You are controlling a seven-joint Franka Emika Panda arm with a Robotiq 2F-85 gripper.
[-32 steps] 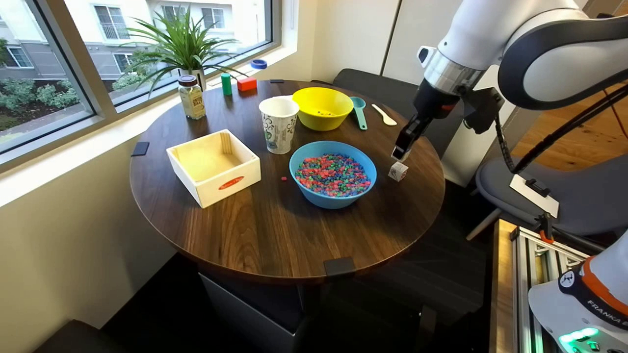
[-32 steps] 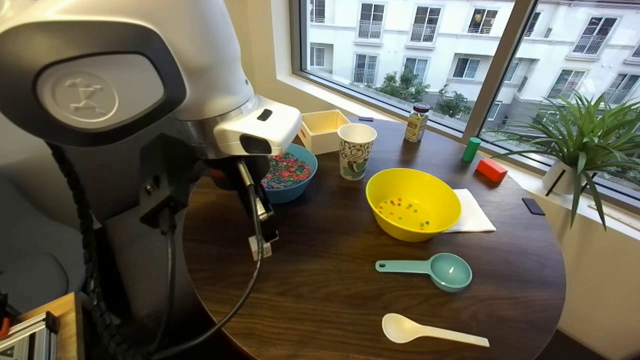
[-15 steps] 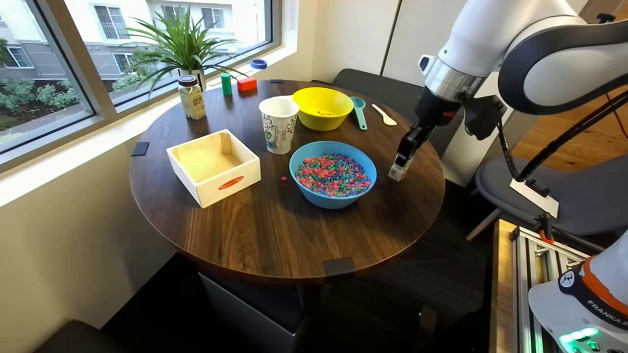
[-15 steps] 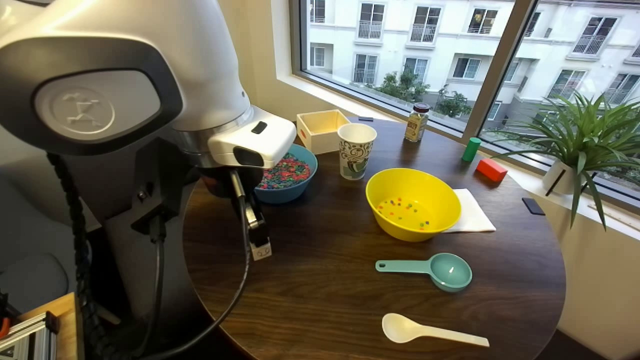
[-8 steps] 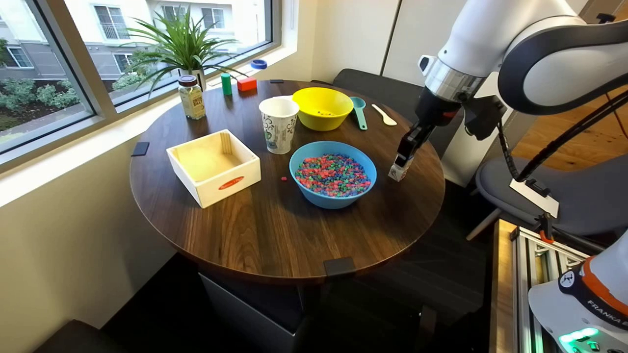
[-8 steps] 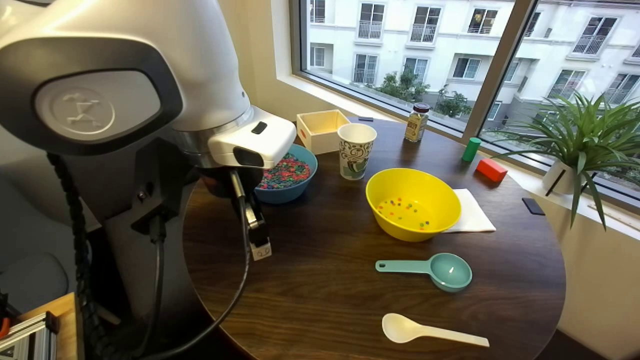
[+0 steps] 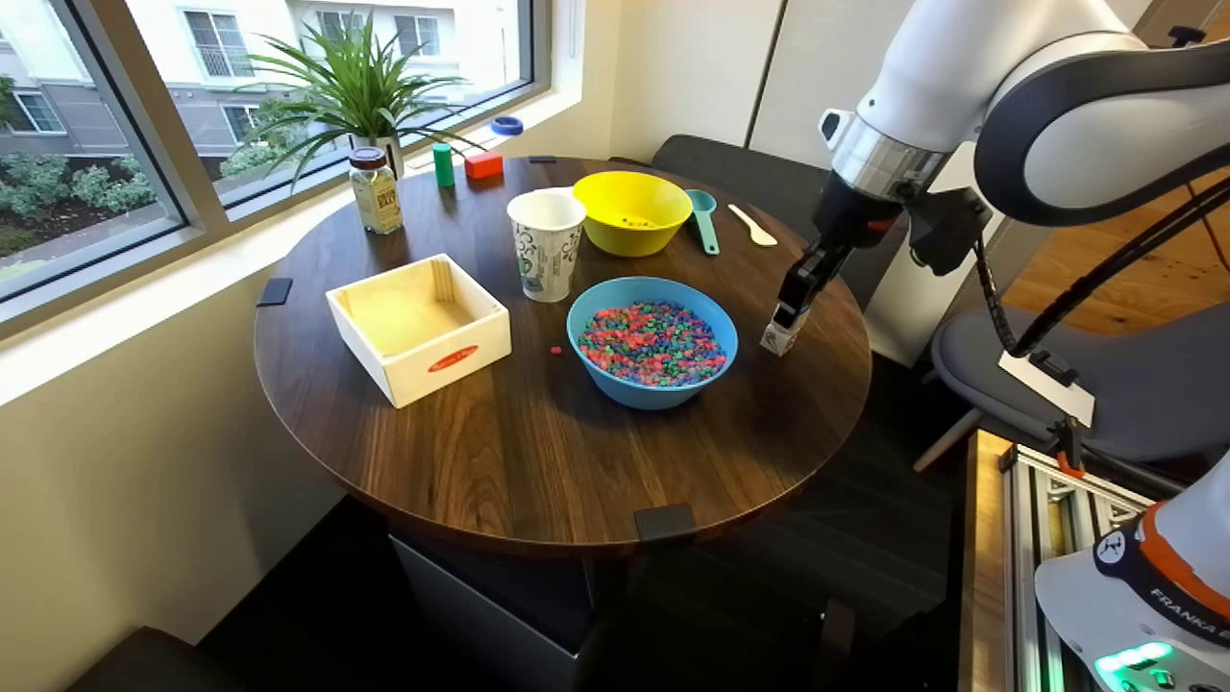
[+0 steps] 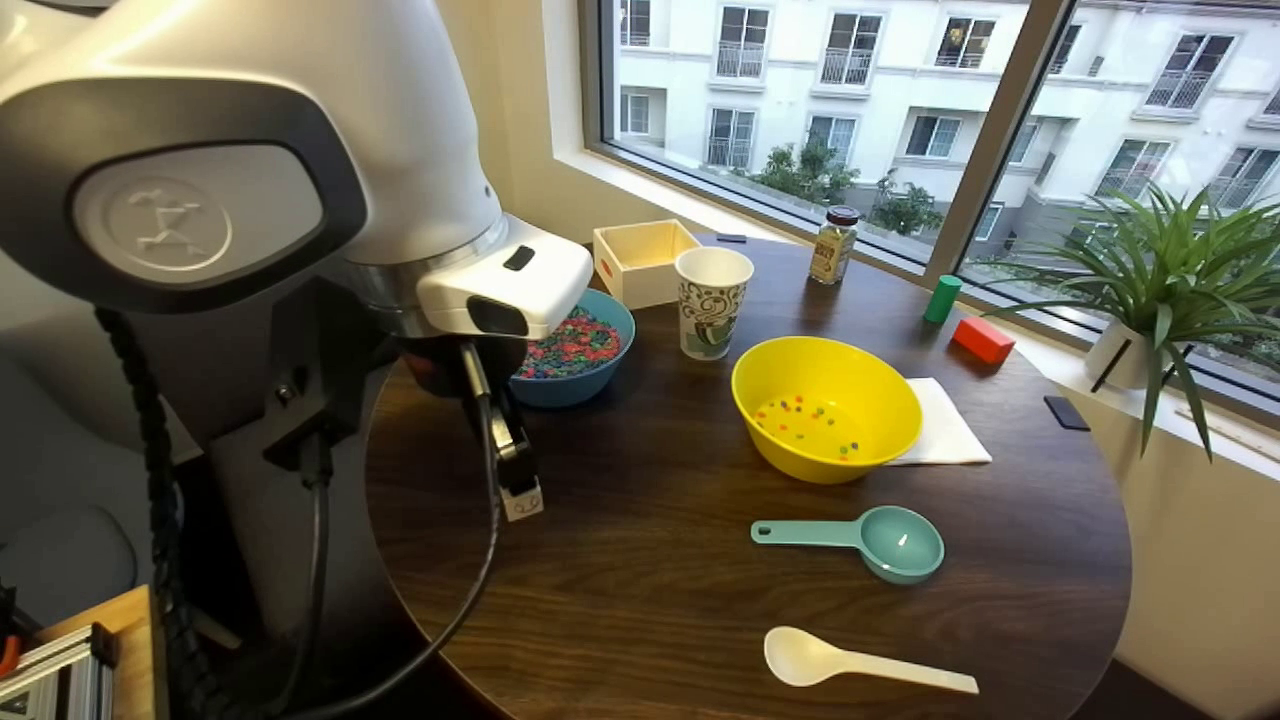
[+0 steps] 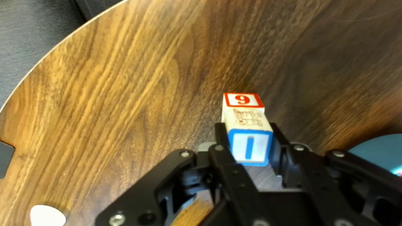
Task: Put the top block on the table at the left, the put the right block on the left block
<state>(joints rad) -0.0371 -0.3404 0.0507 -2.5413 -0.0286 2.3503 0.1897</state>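
My gripper (image 9: 247, 127) is shut on a small block with a blue-edged face marked like a 1 (image 9: 249, 147) and a train drawing on its side. A second block with a red 9 (image 9: 242, 99) stands directly beneath it on the dark brown round table (image 7: 480, 461). The held block sits on or just above the lower one; I cannot tell if they touch fully. The lower block also shows below my fingertips in both exterior views (image 7: 776, 340) (image 8: 524, 504). The fingers mostly hide the held block there.
A blue bowl (image 7: 591, 362) of colored beads stands close beside the blocks. A yellow bowl (image 8: 850, 400), paper cup (image 8: 708, 310), teal scoop (image 8: 900, 545) and white spoon (image 8: 830, 660) stand or lie nearby. A pale wooden box (image 7: 452, 360) is farther off, with a jar (image 7: 378, 197) behind.
Since about two seconds ago, my gripper has moved down with its block onto the lower block. Over the last second nothing has visibly moved.
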